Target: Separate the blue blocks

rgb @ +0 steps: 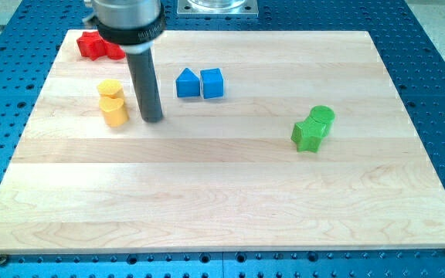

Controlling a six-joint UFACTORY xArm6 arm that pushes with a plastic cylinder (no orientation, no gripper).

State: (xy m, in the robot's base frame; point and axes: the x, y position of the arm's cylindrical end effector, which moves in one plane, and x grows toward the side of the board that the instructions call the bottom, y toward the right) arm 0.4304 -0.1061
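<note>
Rod with my tip sits bare, holding nothing, left of the touching blue triangular block and blue cube, probably poised to wedge them apart.

red blocks partly hidden behind the rod, rod's upper body cut off at view's top
</note>
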